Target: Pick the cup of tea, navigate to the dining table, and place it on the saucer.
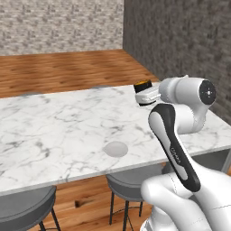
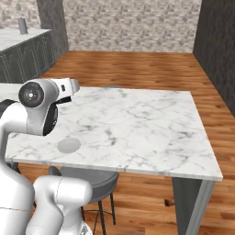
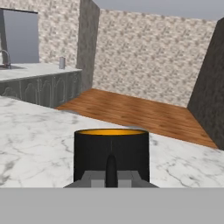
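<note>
Closest to the base cameras, two round grey padded stools on thin dark legs (image 1: 131,182) sit tucked under the near edge of the surface. Largest of all is the surface itself, the long white marble dining table (image 1: 58,131) with grey veins, a thin flat slab with sharp straight edges and square corners. Most of its top lies bare, broad and smooth, from the near edge to the far one. Beyond its far edge a wide stretch of glossy orange-brown plank floor (image 2: 133,69) runs open to a pale rough brick wall; a dark brick wall closes the room on the right side of the left base view. A marble-topped counter on grey panelled cabinets (image 2: 25,53) stands well apart, past the table's left end as the right base view shows it.

Near the near edge, with bare marble all round it, lies the small flat round pale grey saucer (image 1: 115,149), matte and very thin.

Smallest, the black cylindrical cup of tea (image 3: 111,153), with orange-brown liquid at its brim, is clamped in the claw (image 3: 111,171), whose dark tips press together on it. In the left base view the cup hangs above the table's far right part, well apart from the saucer.
</note>
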Controlling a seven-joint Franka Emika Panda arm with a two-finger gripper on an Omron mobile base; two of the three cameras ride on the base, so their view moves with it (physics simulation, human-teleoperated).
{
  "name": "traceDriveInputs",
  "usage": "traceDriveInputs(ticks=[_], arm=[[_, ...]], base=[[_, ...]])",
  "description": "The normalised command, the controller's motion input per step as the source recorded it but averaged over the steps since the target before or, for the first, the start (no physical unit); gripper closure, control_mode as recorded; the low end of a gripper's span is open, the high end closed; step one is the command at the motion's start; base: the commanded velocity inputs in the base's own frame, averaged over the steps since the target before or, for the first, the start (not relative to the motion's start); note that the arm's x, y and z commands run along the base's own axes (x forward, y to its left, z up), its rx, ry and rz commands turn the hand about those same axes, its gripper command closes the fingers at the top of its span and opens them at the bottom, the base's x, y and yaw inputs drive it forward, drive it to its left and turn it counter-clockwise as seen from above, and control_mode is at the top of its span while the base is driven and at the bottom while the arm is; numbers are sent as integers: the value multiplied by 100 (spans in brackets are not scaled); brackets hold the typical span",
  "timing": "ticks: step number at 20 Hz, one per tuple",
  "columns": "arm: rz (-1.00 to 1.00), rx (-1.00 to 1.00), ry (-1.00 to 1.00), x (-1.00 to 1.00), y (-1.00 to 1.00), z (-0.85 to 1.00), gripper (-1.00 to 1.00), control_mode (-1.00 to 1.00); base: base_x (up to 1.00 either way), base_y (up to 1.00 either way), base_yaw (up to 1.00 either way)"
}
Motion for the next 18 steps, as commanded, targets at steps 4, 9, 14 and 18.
traceDriveInputs(ticks=[4,9,14,18], arm=[[0,0,0,0,0,0,100,100],[0,0,0,0,0,0,100,100],[7,0,0,55,0,0,100,-100],[32,0,0,89,0,-13,100,-100]], base=[[31,0,1],[0,0,0],[4,0,0],[0,0,0]])
